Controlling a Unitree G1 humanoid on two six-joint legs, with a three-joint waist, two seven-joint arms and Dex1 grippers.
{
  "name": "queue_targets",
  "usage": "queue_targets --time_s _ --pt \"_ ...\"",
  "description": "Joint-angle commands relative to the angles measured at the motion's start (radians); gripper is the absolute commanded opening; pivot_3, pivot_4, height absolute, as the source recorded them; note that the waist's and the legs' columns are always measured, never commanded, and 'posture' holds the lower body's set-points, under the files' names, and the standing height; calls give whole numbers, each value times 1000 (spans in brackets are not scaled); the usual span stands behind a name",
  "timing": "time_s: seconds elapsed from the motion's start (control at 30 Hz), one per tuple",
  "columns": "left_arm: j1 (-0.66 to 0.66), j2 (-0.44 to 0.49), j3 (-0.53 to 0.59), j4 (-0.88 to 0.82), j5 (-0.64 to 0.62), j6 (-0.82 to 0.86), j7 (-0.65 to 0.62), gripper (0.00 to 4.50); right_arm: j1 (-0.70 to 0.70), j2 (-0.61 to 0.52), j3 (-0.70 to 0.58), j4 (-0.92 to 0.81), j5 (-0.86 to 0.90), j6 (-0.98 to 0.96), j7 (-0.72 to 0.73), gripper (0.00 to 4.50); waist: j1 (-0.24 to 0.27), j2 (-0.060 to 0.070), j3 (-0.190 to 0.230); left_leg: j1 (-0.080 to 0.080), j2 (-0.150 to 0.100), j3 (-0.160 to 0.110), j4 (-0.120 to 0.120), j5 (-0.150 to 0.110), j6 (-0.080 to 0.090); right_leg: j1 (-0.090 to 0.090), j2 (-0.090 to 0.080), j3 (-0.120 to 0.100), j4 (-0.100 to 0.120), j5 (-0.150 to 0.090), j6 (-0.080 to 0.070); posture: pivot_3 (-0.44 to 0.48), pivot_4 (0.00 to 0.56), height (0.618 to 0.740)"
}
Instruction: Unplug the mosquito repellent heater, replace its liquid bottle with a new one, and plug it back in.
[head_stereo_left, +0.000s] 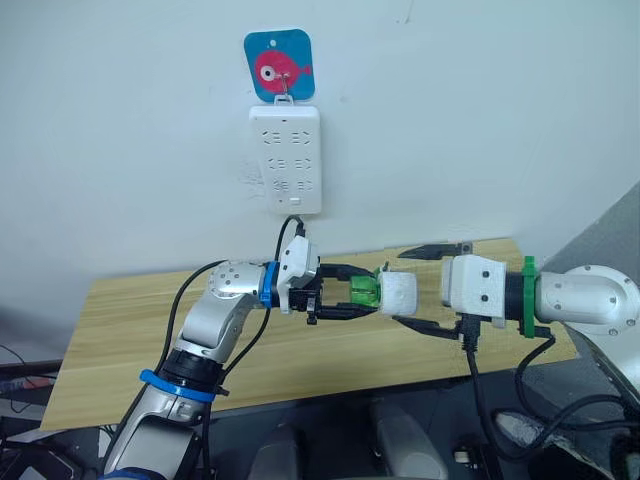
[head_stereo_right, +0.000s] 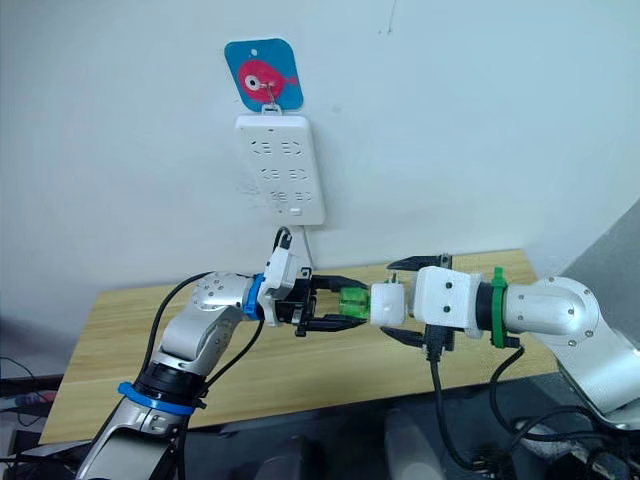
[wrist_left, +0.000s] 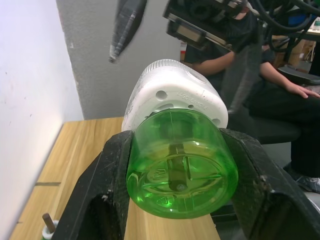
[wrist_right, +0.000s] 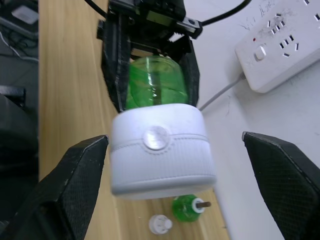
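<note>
A: Left pincer (head_stereo_left: 362, 293) is clamped on the translucent green bottle (head_stereo_left: 364, 291), with the rounded white plastic heater (head_stereo_left: 399, 294) on its end, between the right pincer's (head_stereo_left: 417, 288) wide-open fingers.

B: I'd close squarely on the heater's sides, then twist.
</note>
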Motion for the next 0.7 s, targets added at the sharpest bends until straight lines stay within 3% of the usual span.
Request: queue_targets --time_s 0.03,0.33,0.5,0.7 --pt "-7 -4 12 -22 -13 -11 -6 2268 -18 2 20 -5 -51 -30 8 4500 0 0 0 0 0 0 0 0 0 0 0 0 0 0 0 -223 151 733" --pt "-6 -7 12 -33 -19 0 -2 2268 -18 19 53 2 -87 -27 42 4500 0 0 0 0 0 0 0 0 0 0 0 0 0 0 0 -221 150 733" --pt "-10 -13 15 -49 -31 33 14 2268 -29 35 59 9 -107 -24 46 2940 1 0 0 0 0 -1 0 0 0 0 0 -1 0 0 0 -221 150 733" --pt "-9 5 12 -82 -53 128 14 2268 -41 43 61 18 -121 -28 49 2928 0 0 0 0 0 -1 0 0 0 0 0 -1 0 0 0 -221 150 733"
